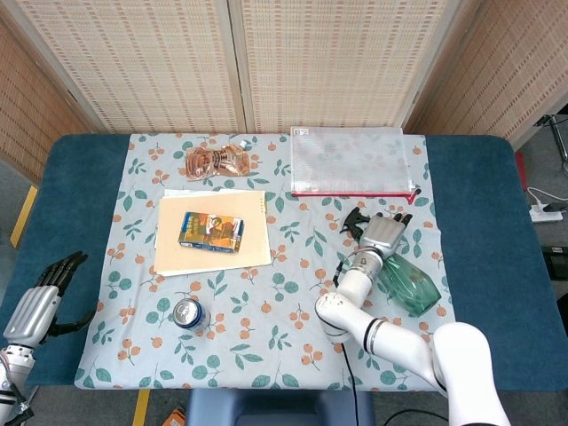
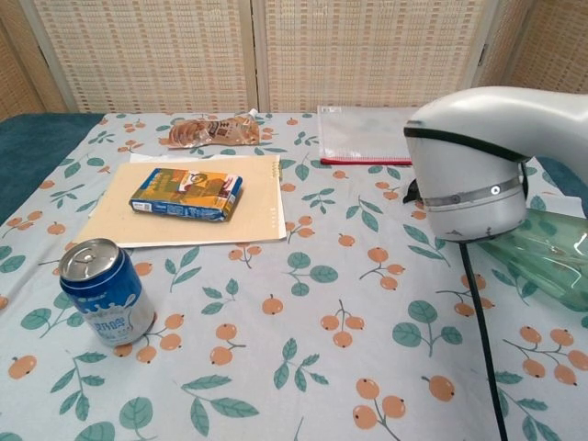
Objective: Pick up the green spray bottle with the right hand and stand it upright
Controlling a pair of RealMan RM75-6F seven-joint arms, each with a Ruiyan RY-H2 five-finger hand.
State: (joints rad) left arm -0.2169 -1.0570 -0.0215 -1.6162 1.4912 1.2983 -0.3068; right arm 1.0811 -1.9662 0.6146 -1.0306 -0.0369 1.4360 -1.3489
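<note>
The green spray bottle lies on its side at the right of the floral cloth, its black trigger head pointing to the far left. My right hand lies over the bottle's neck with its fingers stretched out toward the pouch, and no grip shows. In the chest view my right arm hides the neck and the hand, leaving only the green body and a bit of the black trigger head visible. My left hand hangs off the table's near left edge, fingers apart and empty.
A blue can stands near the front left. A blue box lies on a beige folder. A snack packet and a clear zip pouch lie at the back.
</note>
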